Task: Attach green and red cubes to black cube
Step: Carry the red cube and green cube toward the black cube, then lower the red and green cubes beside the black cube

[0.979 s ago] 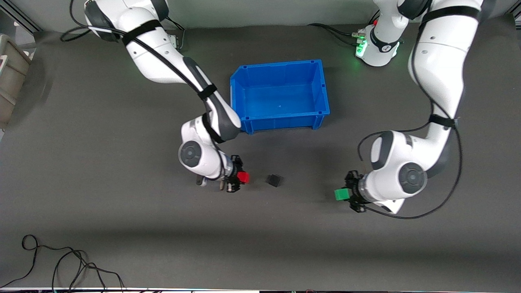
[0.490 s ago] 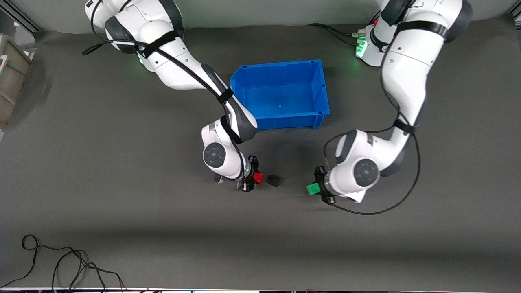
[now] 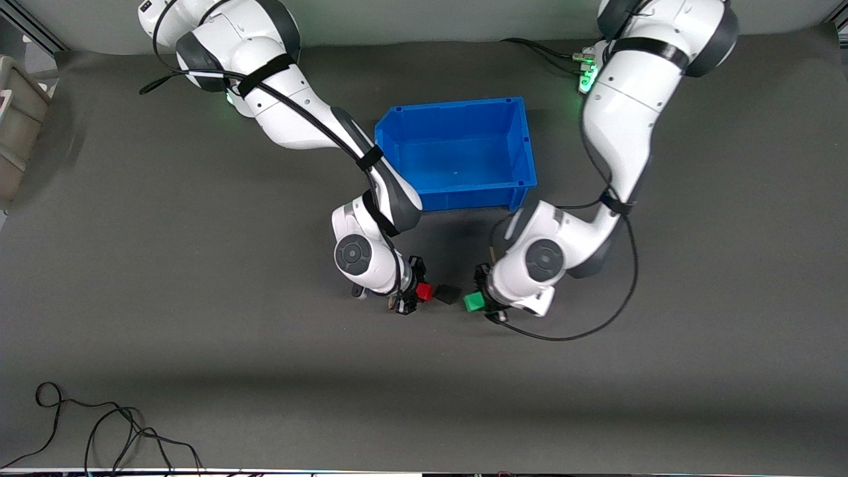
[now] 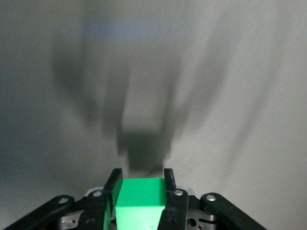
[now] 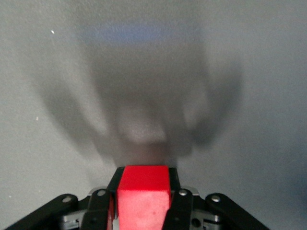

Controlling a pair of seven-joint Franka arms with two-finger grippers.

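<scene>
The black cube (image 3: 448, 293) sits on the dark mat, nearer the front camera than the blue bin. My right gripper (image 3: 419, 292) is shut on the red cube (image 3: 424, 292), which touches or nearly touches the black cube on the side toward the right arm's end. My left gripper (image 3: 478, 302) is shut on the green cube (image 3: 473, 302), a small gap from the black cube on the side toward the left arm's end. The left wrist view shows the green cube (image 4: 140, 201) between the fingers; the right wrist view shows the red cube (image 5: 143, 199). The black cube shows in neither wrist view.
The blue bin (image 3: 523, 152) stands open, farther from the front camera than the cubes. A black cable (image 3: 99, 430) lies coiled near the front edge at the right arm's end. A grey box (image 3: 16, 126) sits at the table's edge there.
Both arms have closed in on the black cube with their cubes. The red cube has reached its side; the green cube has come much nearer.
</scene>
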